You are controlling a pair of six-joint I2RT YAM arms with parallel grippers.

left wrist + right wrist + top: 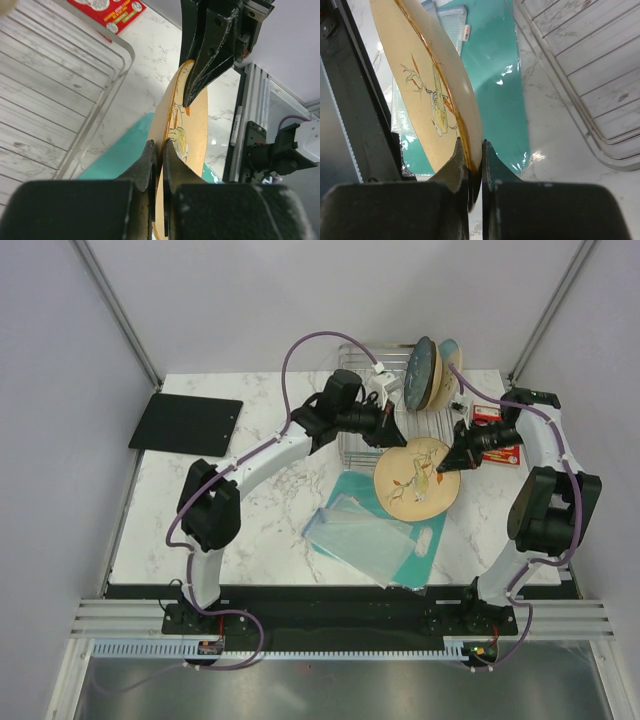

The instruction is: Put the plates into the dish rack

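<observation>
One tan plate (415, 482) hangs above the board (398, 558) beside the rack (55, 85), the left gripper (157, 152) and right gripper (470, 150) each clamped on the plate's rim. Uneven arm motion could twist it out of these thin pinches, or a low carry could clip the rack's wall.

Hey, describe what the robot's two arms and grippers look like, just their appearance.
The left arm and right arm have white tubular links joined by bulky black joint housings, with a purple cable looping along each. The left gripper and right gripper have matte black fingers tapering to narrow tips.
</observation>
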